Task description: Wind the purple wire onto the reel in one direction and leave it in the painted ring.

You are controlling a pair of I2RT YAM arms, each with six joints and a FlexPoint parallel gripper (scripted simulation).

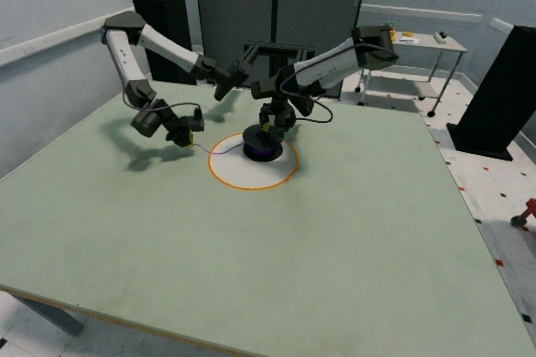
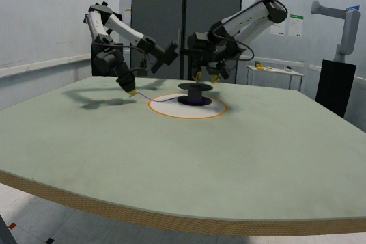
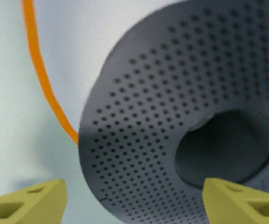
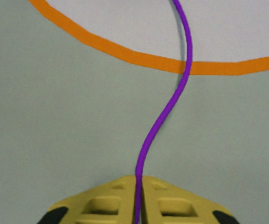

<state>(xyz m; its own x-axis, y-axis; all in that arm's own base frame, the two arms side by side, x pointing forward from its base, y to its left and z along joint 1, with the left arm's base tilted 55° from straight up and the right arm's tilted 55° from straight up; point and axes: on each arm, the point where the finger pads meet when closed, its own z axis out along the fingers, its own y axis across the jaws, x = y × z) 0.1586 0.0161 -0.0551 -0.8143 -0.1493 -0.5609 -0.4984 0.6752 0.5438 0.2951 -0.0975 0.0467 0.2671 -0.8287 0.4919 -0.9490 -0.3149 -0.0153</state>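
Note:
The black reel (image 1: 252,139) (image 2: 195,87) (image 3: 130,150) stands flat on its lower flange, toward the back of the orange ring (image 1: 254,189) (image 2: 188,118) (image 3: 40,72) (image 4: 215,68). Some purple wire is around its hub, low down. My left gripper (image 2: 205,79) (image 3: 134,187) is open and empty, just above and behind the upper flange; the flange fills the right of the left wrist view. My right gripper (image 1: 191,143) (image 2: 133,93) (image 4: 138,184) is shut on the purple wire (image 1: 215,153) (image 2: 158,101) (image 4: 189,50), outside the ring. The wire runs from there across the ring line to the reel.
The left arm reaches over the reel from the back right in the top and exterior views; the right arm stands at the left. The two arms' links come close together behind the ring. The green table (image 1: 300,255) (image 2: 205,160) extends far in front of the ring.

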